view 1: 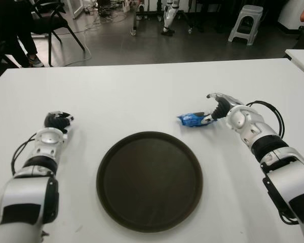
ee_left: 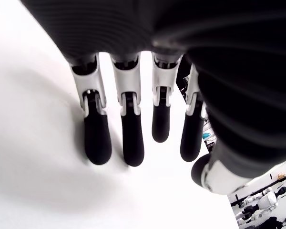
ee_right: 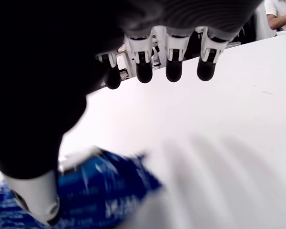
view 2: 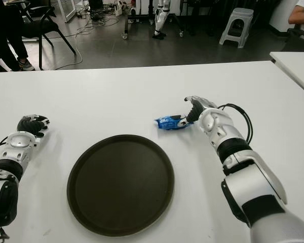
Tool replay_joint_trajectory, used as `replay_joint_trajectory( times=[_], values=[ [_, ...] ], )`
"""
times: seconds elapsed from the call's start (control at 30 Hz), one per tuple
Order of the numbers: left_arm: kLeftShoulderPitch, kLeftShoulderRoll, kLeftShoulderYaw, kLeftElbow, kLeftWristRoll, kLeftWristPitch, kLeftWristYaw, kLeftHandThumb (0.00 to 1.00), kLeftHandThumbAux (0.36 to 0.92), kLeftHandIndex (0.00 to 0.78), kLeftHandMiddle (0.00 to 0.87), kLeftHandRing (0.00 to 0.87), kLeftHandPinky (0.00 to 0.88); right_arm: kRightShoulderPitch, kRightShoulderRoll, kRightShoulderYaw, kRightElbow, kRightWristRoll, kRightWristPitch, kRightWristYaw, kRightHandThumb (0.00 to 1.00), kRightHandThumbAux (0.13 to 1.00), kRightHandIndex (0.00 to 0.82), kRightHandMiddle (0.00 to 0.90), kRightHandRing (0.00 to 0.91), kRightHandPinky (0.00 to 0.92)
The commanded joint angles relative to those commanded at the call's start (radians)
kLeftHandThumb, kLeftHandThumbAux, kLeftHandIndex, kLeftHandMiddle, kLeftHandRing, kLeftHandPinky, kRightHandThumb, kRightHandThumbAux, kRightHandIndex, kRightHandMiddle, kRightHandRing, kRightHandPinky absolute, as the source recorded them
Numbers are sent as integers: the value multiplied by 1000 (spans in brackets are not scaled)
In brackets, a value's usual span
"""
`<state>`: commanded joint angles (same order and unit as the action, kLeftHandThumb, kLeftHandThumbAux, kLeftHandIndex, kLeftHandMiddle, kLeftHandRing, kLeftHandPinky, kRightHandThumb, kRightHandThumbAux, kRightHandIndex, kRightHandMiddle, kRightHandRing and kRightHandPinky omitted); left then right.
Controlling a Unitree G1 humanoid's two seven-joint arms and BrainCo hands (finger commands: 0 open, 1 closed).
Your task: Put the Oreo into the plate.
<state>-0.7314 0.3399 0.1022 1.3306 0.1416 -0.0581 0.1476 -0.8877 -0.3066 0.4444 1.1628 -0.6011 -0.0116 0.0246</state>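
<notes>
The Oreo (view 1: 191, 120) is a small blue packet lying on the white table (view 1: 142, 91), just beyond the right far rim of the round dark plate (view 1: 149, 180). My right hand (view 1: 213, 108) is directly to the packet's right. Its fingers (ee_right: 174, 70) are spread above the table and its thumb (ee_right: 35, 200) is against the packet (ee_right: 100, 188), with no grasp closed. The plate holds nothing. My left hand (view 1: 58, 120) is idle at the table's left side, left of the plate, its fingers (ee_left: 126, 138) relaxed and holding nothing.
A second white table (view 1: 301, 58) shows at the right edge. Beyond the table's far edge are a black chair (view 1: 53, 15), a person's legs (view 1: 20, 30), a grey stool (view 1: 245, 23) and cables on the floor.
</notes>
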Motion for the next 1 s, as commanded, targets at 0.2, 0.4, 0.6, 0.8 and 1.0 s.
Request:
replay_joint_trajectory(
  times=[0.2,0.4,0.6,0.8,1.0],
  values=[
    [0,0,0,-1,0,-2,-1,685,717,413,250,236,148,3,-5,1,11,-4,-10,0,0,745,0,0,0,0],
    [0,-1,3,-1,-3,0,1,687,715,414,263,232,123,10,-11,-2,21,-4,-41,-19,0,738,0,0,0,0],
    [-3,-3,1,-2,-2,3,7,688,715,413,259,231,118,8,-13,0,20,-5,-49,-18,0,733,0,0,0,0],
    [-3,-4,3,-4,-4,-1,5,689,715,414,274,247,130,11,-22,5,9,-12,-72,-19,0,734,0,0,0,0],
    [-4,-6,3,-4,-5,1,3,689,715,415,268,239,136,9,-32,14,-9,-23,-83,-6,0,730,0,0,0,0]
  ],
)
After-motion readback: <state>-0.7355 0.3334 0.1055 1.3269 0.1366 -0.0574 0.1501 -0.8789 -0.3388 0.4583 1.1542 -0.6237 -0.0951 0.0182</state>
